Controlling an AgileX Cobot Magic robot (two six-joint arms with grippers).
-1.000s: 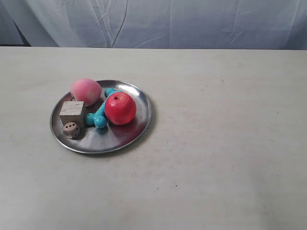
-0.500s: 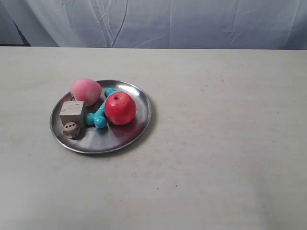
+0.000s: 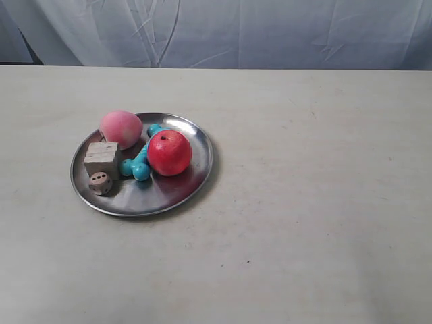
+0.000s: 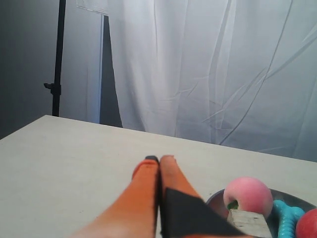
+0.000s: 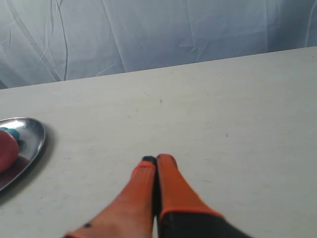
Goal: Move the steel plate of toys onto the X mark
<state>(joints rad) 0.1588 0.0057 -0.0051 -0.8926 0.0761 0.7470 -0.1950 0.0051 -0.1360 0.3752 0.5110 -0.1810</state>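
The round, shiny steel plate [image 3: 169, 194] is carried by the pale worktop [image 3: 324, 202]. The left fingers [image 4: 143, 184] and right fingers [image 5: 141, 189], orange, are clenched on nothing.

The left gripper [image 4: 159, 159] has its orange fingers [image 4: 143, 188] pressed together, empty. Just beside it sits the plate [image 4: 215, 198], with peach [image 4: 247, 195], cube [image 4: 249, 222], bone [image 4: 289, 216] and apple [image 4: 308, 225]. Table [image 4: 74, 148] and curtain [image 4: 208, 64] lie beyond the fingertips.

Exterior view: raised, oblique, facing the curtain [image 3: 270, 34]; steel plate [image 3: 169, 196] left of centre. Wrist views: low over the table [image 4: 59, 158], sighting along left gripper [image 4: 159, 159] and right gripper [image 5: 156, 158]. All 3 share the plate.
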